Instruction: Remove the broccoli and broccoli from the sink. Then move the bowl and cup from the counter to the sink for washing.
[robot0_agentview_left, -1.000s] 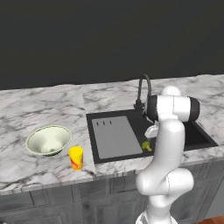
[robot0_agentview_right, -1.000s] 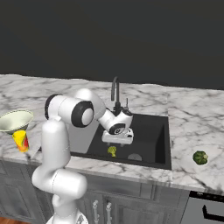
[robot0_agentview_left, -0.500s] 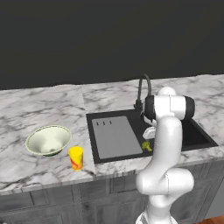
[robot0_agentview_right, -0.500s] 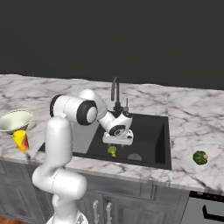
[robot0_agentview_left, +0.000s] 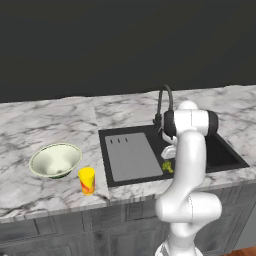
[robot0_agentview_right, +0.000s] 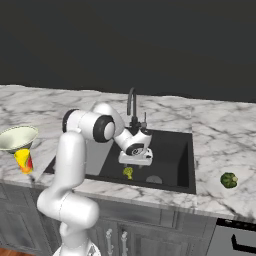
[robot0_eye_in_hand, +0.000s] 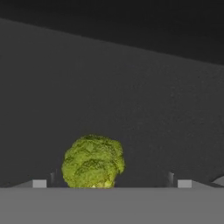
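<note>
Step in hand: clearing the second broccoli. The darker floret (robot0_agentview_right: 229, 180) is already out, lying on the worktop (robot0_agentview_right: 225, 135) at 3 o'clock of the sink (robot0_agentview_right: 172, 150). The yellowish-green floret (robot0_agentview_right: 128, 172) sits on the basin floor, near the front wall.

End effector (robot0_agentview_right: 134, 163) hangs just above it, jaws wide apart, holding nothing. In the hand view the floret (robot0_eye_in_hand: 93, 161) sits between the finger tips (robot0_eye_in_hand: 39, 183) but off toward the 9 o'clock one, so my read is: small lateral correction, drop, close, lift clear of the sink rim.

Bowl (robot0_agentview_left: 55, 160) and cup (robot0_agentview_left: 87, 180) untouched on the worktop at 9 o'clock of the sink, cup just at 4 o'clock of the bowl.

View differences: the right base view gives the removed floret and the end effector body. In the left base view the arm covers the hand, floret (robot0_agentview_left: 167, 166) peeking beside it, but the grey panel (robot0_agentview_left: 131, 156) and tap (robot0_agentview_left: 164, 102) are clear. The hand view gives the jaw-to-floret offset.
</note>
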